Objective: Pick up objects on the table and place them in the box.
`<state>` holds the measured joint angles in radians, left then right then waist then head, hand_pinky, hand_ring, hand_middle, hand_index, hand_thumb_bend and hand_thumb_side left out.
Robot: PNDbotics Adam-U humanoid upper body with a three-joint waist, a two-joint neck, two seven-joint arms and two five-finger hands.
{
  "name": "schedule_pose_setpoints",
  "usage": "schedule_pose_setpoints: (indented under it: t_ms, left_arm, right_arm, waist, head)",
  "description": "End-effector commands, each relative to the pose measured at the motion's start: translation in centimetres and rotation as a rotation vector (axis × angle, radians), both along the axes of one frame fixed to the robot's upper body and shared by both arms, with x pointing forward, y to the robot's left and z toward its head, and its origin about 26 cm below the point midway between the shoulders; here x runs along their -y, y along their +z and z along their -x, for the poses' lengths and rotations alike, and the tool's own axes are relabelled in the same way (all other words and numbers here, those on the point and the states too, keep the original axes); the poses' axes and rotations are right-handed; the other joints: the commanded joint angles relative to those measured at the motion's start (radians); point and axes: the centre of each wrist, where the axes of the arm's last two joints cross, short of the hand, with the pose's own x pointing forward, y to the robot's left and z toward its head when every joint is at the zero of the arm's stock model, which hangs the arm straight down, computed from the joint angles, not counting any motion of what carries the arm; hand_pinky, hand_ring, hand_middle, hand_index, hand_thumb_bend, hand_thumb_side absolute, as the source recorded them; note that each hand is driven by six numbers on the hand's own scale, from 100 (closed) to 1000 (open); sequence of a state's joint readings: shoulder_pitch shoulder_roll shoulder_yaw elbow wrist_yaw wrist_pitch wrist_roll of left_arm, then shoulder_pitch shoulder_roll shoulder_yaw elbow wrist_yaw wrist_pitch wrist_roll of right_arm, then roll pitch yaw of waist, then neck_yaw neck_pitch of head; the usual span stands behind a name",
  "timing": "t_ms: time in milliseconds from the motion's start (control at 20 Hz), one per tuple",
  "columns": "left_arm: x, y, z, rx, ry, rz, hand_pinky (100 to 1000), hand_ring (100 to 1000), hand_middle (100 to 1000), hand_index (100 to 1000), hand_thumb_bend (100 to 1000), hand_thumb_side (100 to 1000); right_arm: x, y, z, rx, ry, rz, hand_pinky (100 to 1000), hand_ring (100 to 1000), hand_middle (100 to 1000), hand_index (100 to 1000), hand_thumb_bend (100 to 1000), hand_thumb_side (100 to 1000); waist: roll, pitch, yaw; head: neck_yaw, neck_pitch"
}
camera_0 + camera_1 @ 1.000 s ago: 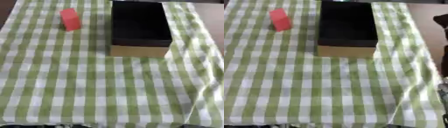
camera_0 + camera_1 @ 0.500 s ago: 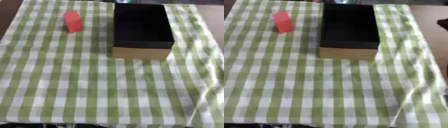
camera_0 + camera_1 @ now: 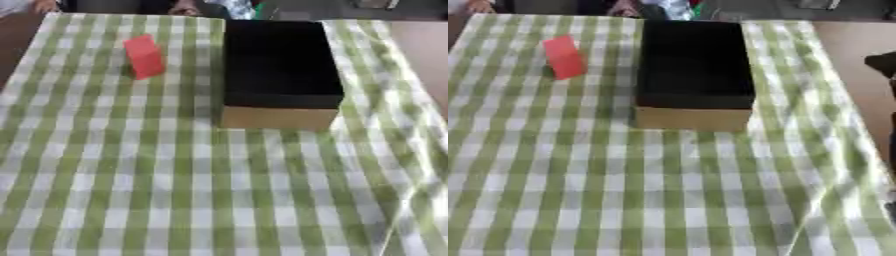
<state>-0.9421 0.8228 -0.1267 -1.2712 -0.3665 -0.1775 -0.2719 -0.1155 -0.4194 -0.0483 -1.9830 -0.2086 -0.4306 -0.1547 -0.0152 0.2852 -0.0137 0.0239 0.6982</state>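
A red block [image 3: 144,56] stands on the green checked cloth at the far left, a little to the left of the box. The box [image 3: 278,75] is open, with a black inside and a tan cardboard front wall [image 3: 277,118]; nothing shows inside it. Neither hand shows over the table. A dark shape [image 3: 883,64] at the right edge of the right eye view looks like part of my right arm, beyond the cloth; no hand can be made out on it.
The green and white checked cloth [image 3: 157,190] covers the table and is wrinkled along its right side [image 3: 833,150]. Bare brown surface [image 3: 850,45] lies to the right of the cloth. People sit at the far edge.
The whole picture has shifted down a little, so the camera has moved. The red block and the box keep their places on the cloth.
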Motion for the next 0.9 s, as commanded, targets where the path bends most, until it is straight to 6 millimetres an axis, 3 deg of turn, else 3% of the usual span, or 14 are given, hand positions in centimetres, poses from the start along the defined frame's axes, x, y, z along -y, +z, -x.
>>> schedule_pose_setpoints:
  t_ms: [50, 900]
  left_arm:
    - [0.3, 1.0, -0.7, 0.020, 0.010, -0.042, 704, 718, 765, 912, 212, 816]
    - [7.9, -1.4, -5.1, -0.049, -0.127, -0.156, 715, 734, 780, 921, 226, 828]
  right_arm:
    - [0.0, 1.0, 0.0, 0.030, 0.013, 0.035, 822, 705, 610, 817, 100, 871]
    - [-0.9, 1.3, -0.3, 0.024, 0.053, 0.023, 824, 706, 608, 817, 100, 873]
  waist:
    - [0.017, 0.000, -0.006]
    - [0.015, 0.021, -0.032]
  head:
    - [0.006, -0.014]
    - [0.032, -0.031]
